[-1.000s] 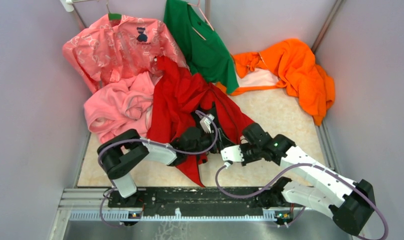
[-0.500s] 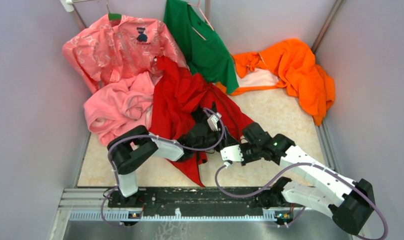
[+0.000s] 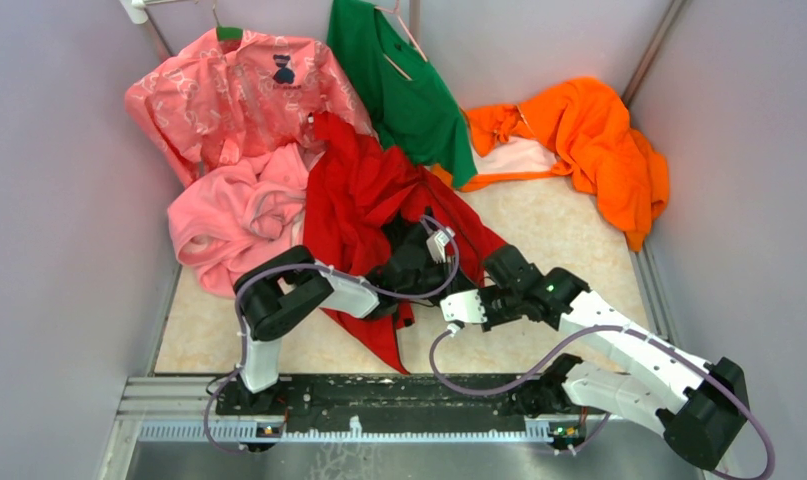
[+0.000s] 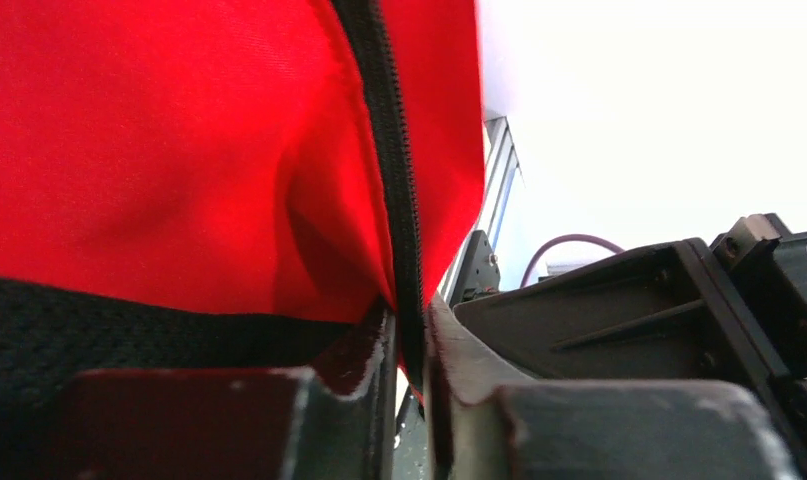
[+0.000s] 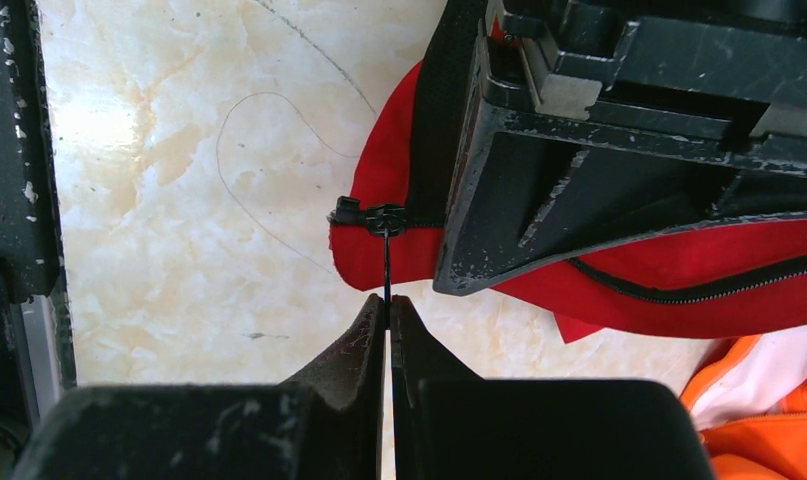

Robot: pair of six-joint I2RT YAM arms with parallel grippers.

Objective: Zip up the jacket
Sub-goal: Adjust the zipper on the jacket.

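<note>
L claw (image 4: 409, 335) pinching jacket (image 4: 179, 150) at its zip, R claw (image 5: 389, 312) pinching zip pull (image 5: 385, 221); pink fleece (image 3: 229, 220) against jacket.

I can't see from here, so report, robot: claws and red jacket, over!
Left claw pinching jacket at its zipper edge. Right claw shut on zipper pull, slider near hem. Left claw close beside slider.

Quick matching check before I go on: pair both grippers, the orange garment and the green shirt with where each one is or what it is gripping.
1. left gripper
2. right gripper
3. orange garment
4. green shirt

A. heaped at the far right
B. pinching the zipper pull
C. far back, centre
D. closed on the zipper edge of the jacket

Pairs: 1-D, 2-B, 3-A, 4-C
</note>
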